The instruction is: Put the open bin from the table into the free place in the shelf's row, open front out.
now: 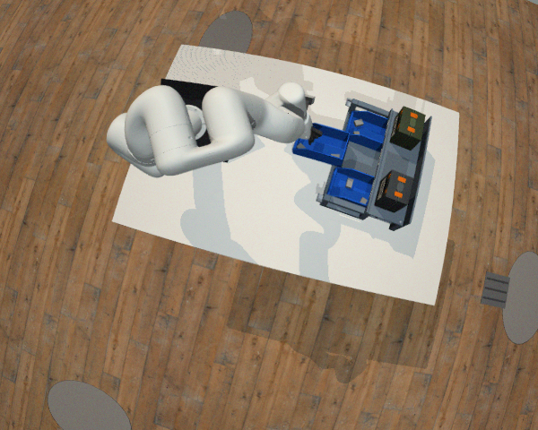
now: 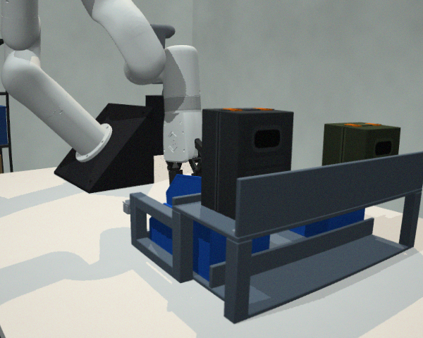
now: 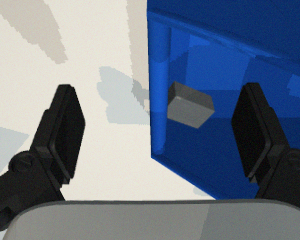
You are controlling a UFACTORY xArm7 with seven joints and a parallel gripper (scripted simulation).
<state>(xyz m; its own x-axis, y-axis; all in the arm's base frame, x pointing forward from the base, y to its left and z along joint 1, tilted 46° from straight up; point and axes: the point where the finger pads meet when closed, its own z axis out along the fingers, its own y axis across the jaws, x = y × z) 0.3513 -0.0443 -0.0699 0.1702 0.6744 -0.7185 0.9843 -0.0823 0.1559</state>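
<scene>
The blue bin (image 1: 325,147) (image 2: 184,188) (image 3: 210,145) lies in front of the shelf (image 1: 344,210) (image 2: 335,258), low front toward the arm, rear end at the free place (image 1: 362,159). Whether its rear touches the lip, and whether it is level, I cannot tell. Grey parts are in it; one (image 3: 191,107) is near its front wall. My gripper (image 2: 185,171) (image 3: 158,102) is open: one finger is over the bin's inside, the other outside beyond the front wall, gripping nothing. Two other blue bins (image 1: 373,124) (image 1: 336,187) stand on the shelf either side of the free place, open fronts out.
A dark box (image 1: 395,196) (image 2: 218,163) and a green box (image 1: 411,139) (image 2: 361,144) stand on the upper board, behind the bin row. The board's raised rear panel (image 2: 314,198) is behind them. Side rails bound the shelf's ends. The black arm base (image 2: 126,167) is at the table's other end.
</scene>
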